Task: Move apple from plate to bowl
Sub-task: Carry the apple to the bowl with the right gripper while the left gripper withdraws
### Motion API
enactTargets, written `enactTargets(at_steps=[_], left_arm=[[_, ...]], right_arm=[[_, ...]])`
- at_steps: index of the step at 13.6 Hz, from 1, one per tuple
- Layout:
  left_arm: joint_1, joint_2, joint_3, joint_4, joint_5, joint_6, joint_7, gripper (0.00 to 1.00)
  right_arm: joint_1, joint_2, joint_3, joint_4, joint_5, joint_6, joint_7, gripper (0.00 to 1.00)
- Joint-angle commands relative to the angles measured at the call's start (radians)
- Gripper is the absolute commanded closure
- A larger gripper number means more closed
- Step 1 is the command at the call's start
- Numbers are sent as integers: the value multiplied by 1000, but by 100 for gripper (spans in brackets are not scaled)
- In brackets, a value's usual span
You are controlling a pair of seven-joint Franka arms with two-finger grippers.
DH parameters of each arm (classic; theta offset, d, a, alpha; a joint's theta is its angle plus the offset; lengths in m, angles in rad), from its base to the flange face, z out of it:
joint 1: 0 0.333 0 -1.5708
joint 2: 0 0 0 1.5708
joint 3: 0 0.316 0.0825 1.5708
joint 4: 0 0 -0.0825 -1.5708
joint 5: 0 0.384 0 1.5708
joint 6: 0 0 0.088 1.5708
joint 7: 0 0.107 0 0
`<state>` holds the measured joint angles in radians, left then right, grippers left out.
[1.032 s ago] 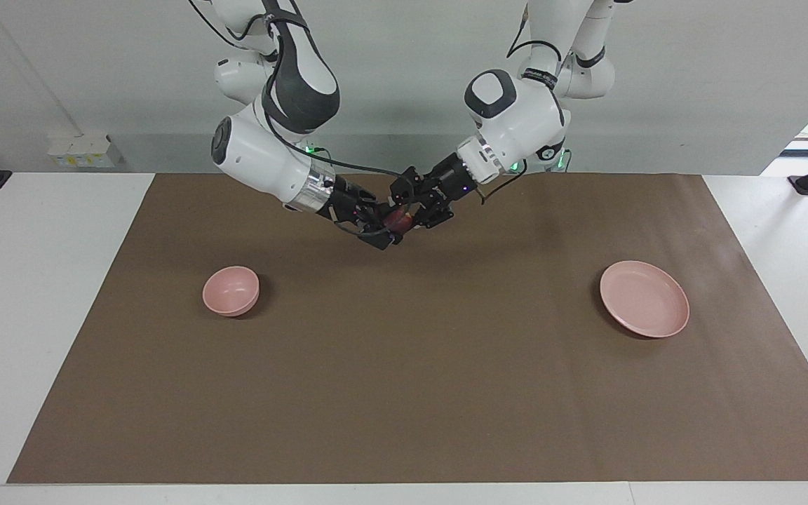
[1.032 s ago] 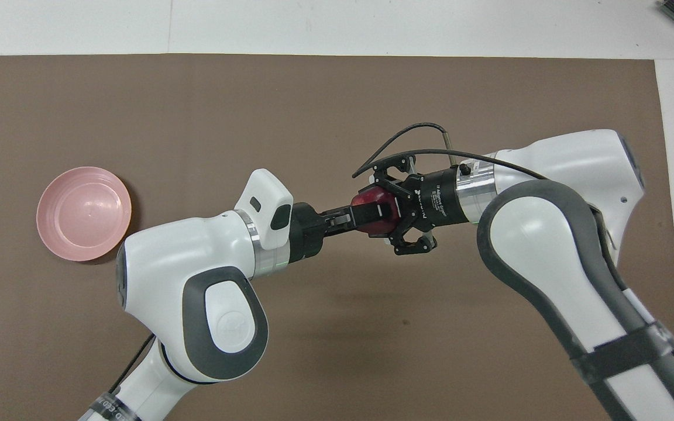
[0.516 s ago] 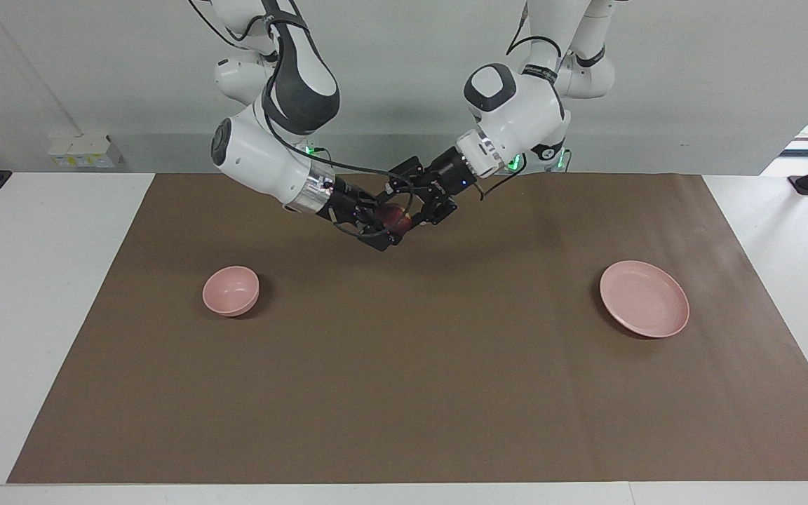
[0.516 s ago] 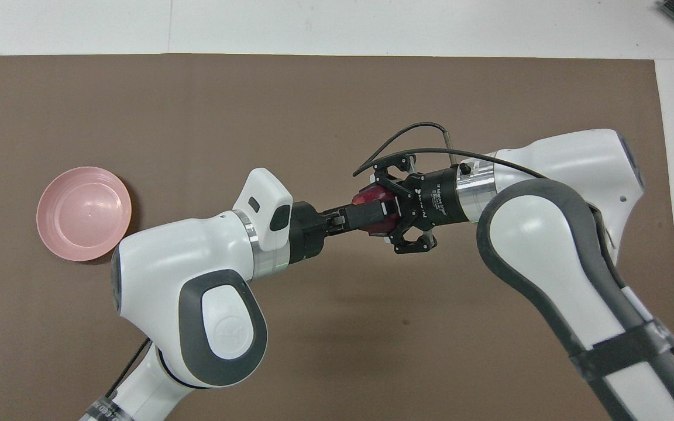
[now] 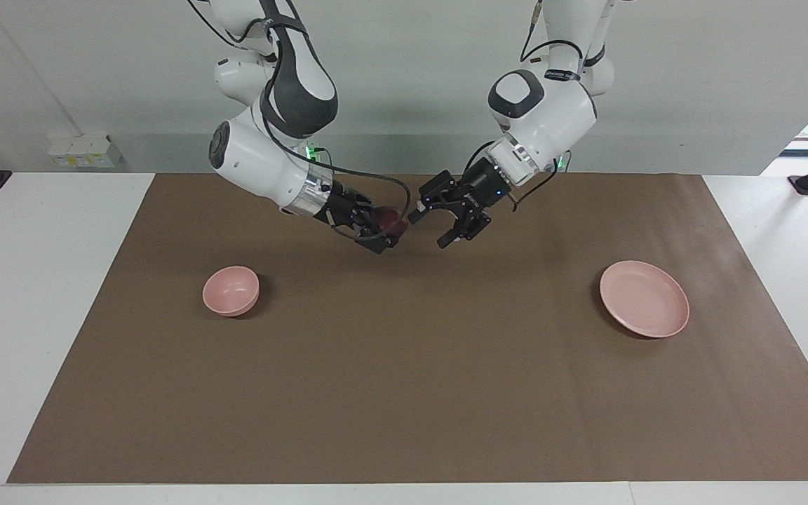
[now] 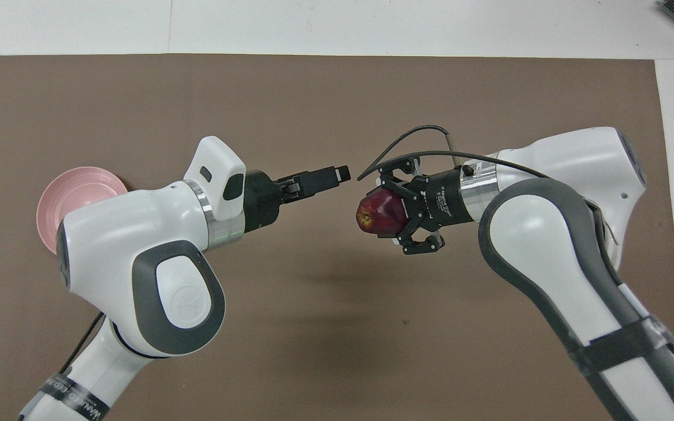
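Observation:
The dark red apple (image 5: 395,223) (image 6: 375,211) is in the air over the middle of the brown mat, held by my right gripper (image 5: 386,231) (image 6: 385,214), which is shut on it. My left gripper (image 5: 428,230) (image 6: 340,173) is open and empty beside the apple, a short gap away from it. The flat pink plate (image 5: 644,298) lies empty toward the left arm's end; in the overhead view the left arm partly covers the plate (image 6: 74,193). The small deep pink bowl (image 5: 231,290) stands empty toward the right arm's end; in the overhead view it is hidden under the right arm.
A brown mat (image 5: 404,393) covers most of the white table (image 5: 39,280). Both arms lean in over the part of the mat nearest the robots. A small white box (image 5: 85,151) sits by the wall at the right arm's end.
Both grippers were on the apple. My left gripper has opened, let go and drawn back toward the plate's end. My right gripper keeps the apple.

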<state>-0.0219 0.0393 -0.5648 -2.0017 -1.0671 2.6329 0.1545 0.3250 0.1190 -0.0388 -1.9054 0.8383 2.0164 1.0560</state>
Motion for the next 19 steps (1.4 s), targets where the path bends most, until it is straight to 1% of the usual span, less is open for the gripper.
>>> enactTargets(at_steps=[1, 3, 4, 5, 6, 7, 8, 9, 10, 11, 12, 13, 14, 15, 16, 17, 18, 19], left_arm=[[58, 5, -1, 11, 203, -81, -12, 0], [118, 22, 0, 35, 348, -184, -83, 0], [143, 28, 0, 47, 472, -220, -126, 0], [178, 65, 0, 88, 619, -246, -162, 0], [192, 94, 0, 143, 736, -298, -192, 0], [198, 135, 2, 203, 844, -357, -210, 0], [201, 151, 11, 242, 946, -391, -217, 0], [201, 151, 13, 241, 1008, -401, -219, 0], [204, 148, 16, 236, 1022, -412, -220, 0], [226, 148, 20, 231, 1024, -453, -226, 0], [240, 143, 25, 233, 1026, -500, -237, 0], [246, 143, 37, 238, 1044, -533, -236, 0], [246, 142, 49, 248, 1103, -566, -236, 0], [247, 140, 51, 256, 1128, -591, -234, 0], [255, 134, 54, 261, 1131, -605, -233, 0], [275, 136, 56, 282, 1133, -629, -231, 0], [281, 134, 59, 311, 1133, -657, -230, 0], [290, 136, 59, 337, 1133, -678, -227, 0]], right_arm=[[-23, -28, 0, 5, -150, -82, -89, 100], [-34, -54, -3, 3, -249, -146, -180, 100], [-40, -73, -1, 2, -328, -162, -214, 100], [-40, -81, -1, 2, -434, -188, -246, 100], [-40, -88, 0, -3, -527, -209, -281, 100], [-41, -88, -1, -4, -588, -214, -315, 100], [-55, -88, -1, -6, -638, -225, -361, 100], [-82, -90, -1, -11, -681, -226, -416, 100], [-113, -93, -1, -29, -709, -219, -498, 100], [-169, -99, -1, -53, -714, -200, -599, 100], [-229, -87, 0, -69, -714, -155, -696, 100], [-260, -78, 0, -80, -714, -100, -771, 100], [-282, -67, 0, -80, -714, -66, -818, 100], [-297, -52, 0, -80, -714, -58, -838, 100], [-305, -26, -1, -78, -716, -42, -862, 100], [-331, 5, -1, -80, -716, 5, -896, 100], [-346, 20, 0, -80, -716, 46, -930, 100], [-346, 30, 0, -80, -716, 56, -941, 100]])
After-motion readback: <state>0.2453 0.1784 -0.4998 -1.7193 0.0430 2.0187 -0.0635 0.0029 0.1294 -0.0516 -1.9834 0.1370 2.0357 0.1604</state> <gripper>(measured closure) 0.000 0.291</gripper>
